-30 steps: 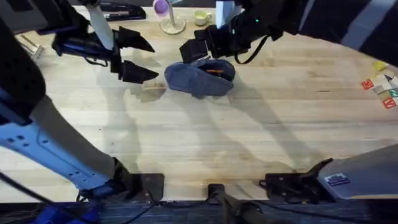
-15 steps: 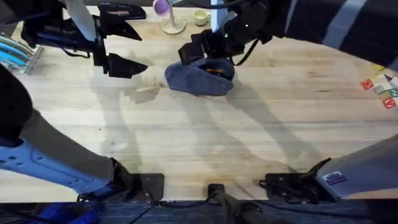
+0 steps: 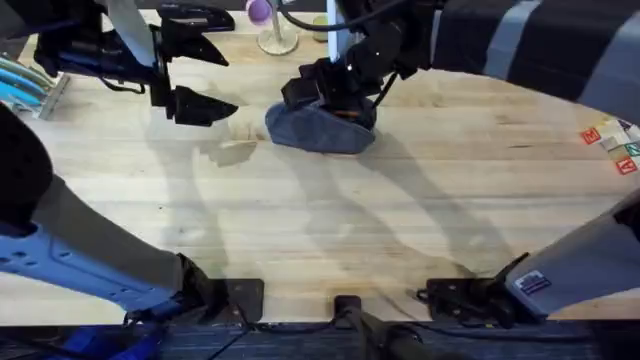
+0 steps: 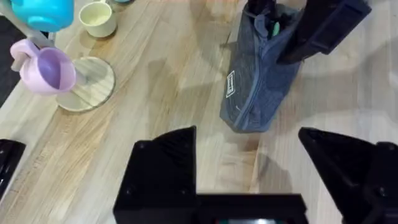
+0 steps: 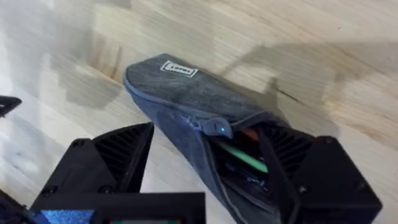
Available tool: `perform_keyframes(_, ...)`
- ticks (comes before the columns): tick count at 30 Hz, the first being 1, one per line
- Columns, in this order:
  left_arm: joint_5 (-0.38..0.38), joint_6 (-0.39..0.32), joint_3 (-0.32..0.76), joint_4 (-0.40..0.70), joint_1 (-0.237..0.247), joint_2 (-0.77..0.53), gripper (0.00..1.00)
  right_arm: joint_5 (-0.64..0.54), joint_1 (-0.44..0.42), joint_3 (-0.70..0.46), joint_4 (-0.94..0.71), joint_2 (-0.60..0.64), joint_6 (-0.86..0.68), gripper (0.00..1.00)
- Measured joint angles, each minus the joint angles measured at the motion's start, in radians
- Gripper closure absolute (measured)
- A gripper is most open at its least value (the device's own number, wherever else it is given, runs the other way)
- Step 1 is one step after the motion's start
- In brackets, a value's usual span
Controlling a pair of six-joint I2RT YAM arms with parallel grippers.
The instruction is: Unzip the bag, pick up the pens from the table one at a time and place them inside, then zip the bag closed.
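While the bag [image 3: 320, 128] lies on the table [image 3: 400, 220] at the far middle, I log what I see.

Item 1, bag: blue-grey pouch, lying lengthwise, zip open at 1 end. From the right wrist I see its mouth [image 5: 249, 162] gaping, with a green stick and an orange one inside, and a small white label on the closed end. From the left wrist it shows again [image 4: 258, 74], a green tip poking from its top.

Item 2, right gripper [image 3: 325, 88]: over the bag's far edge. Its 2 black fingers are spread; from the right wrist, 1 finger [image 5: 311, 180] sits at the open mouth, the other [image 5: 106, 162] stands off the bag's side over bare wood. I cannot tell whether the near finger touches the fabric.

Item 3, left gripper [image 3: 200, 75]: well to the left of the bag, above the table, its 2 fingers wide apart and holding nothing.

Item 4, surroundings: a purple cup on a wooden stand [image 4: 59, 78] and a pale cup [image 4: 98, 18] beyond the bag; a black stapler [image 3: 195, 12] at the far edge; coloured tags [image 3: 615, 140] at the right edge.
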State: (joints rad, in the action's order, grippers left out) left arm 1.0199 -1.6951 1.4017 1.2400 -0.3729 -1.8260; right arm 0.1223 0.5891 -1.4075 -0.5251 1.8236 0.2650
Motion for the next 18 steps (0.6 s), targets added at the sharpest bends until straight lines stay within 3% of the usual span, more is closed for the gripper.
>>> perform_keyframes(3, 0.0, 0.0, 0.0, 0.0, 0.0, 0.0, 0.006, -0.02, 0.001, 0.0, 0.005, 0.0, 0.029, 0.024)
perform_keyframes(8, 0.0, 0.0, 0.0, 0.0, 0.0, 0.0, 0.006, -0.054, 0.003, 0.0, 0.004, 0.0, 0.059, 0.321)
perform_keyframes(14, 0.0, 0.0, 0.0, 0.0, 0.0, 0.0, 0.006, -0.063, 0.004, 0.0, 0.005, 0.0, 0.083, 0.512)
perform_keyframes(18, 0.0, 0.0, 0.0, 0.0, 0.0, 0.0, 0.006, -0.063, 0.004, 0.0, 0.008, 0.0, 0.098, 0.73)
